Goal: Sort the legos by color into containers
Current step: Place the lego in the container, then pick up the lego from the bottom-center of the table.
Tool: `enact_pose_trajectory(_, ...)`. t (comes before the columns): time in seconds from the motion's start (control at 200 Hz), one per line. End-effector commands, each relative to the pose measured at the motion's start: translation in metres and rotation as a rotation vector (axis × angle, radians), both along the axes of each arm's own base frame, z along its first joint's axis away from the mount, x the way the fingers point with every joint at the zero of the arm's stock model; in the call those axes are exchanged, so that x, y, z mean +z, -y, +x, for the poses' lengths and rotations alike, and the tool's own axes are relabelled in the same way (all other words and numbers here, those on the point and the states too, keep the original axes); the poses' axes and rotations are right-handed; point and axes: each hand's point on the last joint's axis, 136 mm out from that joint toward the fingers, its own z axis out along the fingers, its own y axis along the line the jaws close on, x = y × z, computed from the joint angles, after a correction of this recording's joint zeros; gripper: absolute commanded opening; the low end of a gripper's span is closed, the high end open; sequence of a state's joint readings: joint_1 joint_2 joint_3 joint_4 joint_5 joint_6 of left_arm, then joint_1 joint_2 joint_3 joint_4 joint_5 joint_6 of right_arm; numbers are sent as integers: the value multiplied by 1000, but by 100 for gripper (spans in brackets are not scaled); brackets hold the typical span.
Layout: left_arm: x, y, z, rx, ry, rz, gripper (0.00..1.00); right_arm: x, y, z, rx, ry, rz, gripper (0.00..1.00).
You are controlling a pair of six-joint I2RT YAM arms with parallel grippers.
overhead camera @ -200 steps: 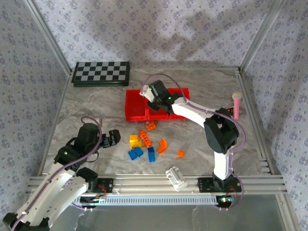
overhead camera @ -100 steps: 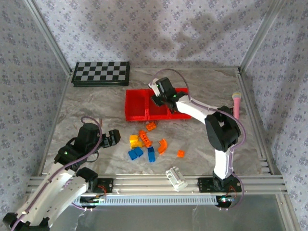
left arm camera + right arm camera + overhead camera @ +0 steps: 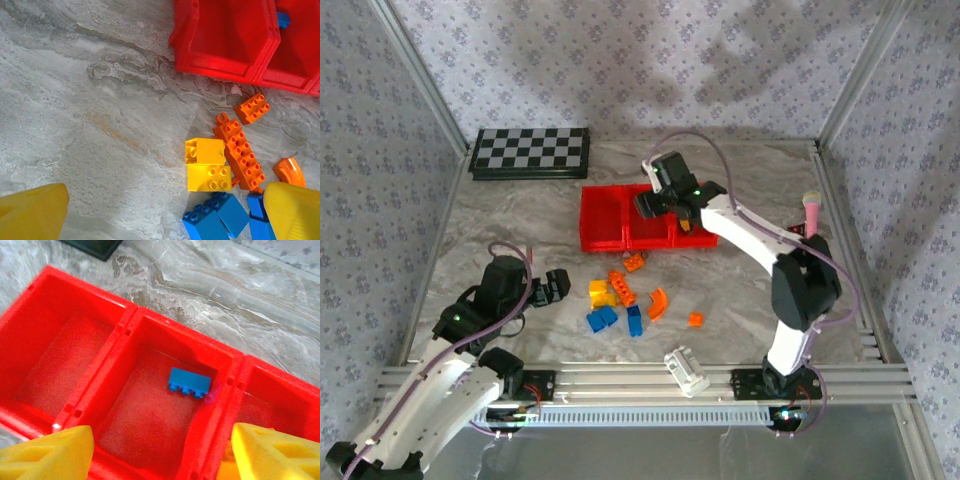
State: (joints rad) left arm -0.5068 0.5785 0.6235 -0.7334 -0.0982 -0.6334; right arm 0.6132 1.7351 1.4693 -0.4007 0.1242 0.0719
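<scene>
One blue lego (image 3: 188, 382) sits in the middle of the containers (image 3: 134, 309); my right hand (image 3: 160, 452) hangs released above; other legos (image 3: 227, 160) wait on the desk (image 3: 75, 125).

Three red bins (image 3: 603, 222) sit joined in a row. One blue brick (image 3: 188, 382) lies flat in the middle bin. Orange, yellow and blue bricks (image 3: 623, 290) lie mixed on the table (image 3: 520, 230) nearby.

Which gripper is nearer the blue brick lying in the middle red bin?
Right. The right gripper hangs open above the containers, close over the blue brick. The left gripper is well short of the bins, left of the loose legos.
</scene>
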Motion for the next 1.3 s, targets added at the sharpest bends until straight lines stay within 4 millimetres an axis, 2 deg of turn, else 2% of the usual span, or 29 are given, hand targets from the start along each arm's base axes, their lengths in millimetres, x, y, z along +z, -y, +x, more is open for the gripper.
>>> enact_pose_trajectory(0.0,12,1,3,-2,31,-4,100,28,34,-23,-133,-22,32,79)
enact_pose_trajectory(0.11,14,2,5,-6,38,3,100,46,72,-40,-288,0,36,84)
enact_pose_trajectory(0.225,16,3,8,-16,36,17,100,50,108,-65,-382,-35,32,92)
enact_pose_trajectory(0.34,17,4,9,-29,35,27,100,49,132,-96,-452,-79,87,94)
enact_pose_trajectory(0.45,16,7,11,-42,38,26,100,35,154,-132,-546,-173,154,94)
enact_pose_trajectory(0.475,17,8,11,-46,40,25,100,20,163,-145,-569,-211,122,94)
enact_pose_trajectory(0.57,18,11,12,-65,40,26,100,-4,185,-181,-686,-296,126,94)
enact_pose_trajectory(0.63,19,13,12,-78,41,20,100,-17,194,-197,-731,-315,151,94)
enact_pose_trajectory(0.75,21,19,11,-106,35,9,100,-50,192,-229,-789,-417,271,95)
enact_pose_trajectory(0.805,21,19,10,-112,32,6,100,-65,184,-238,-797,-460,335,97)
enact_pose_trajectory(0.895,20,21,10,-116,31,3,100,-91,166,-245,-787,-538,396,99)
enact_pose_trajectory(0.975,17,22,12,-115,37,-4,100,-110,151,-247,-771,-584,382,99)
enact_pose_trajectory(1.294,6,29,20,-131,8,-9,100,-136,108,-243,-715,-627,197,96)
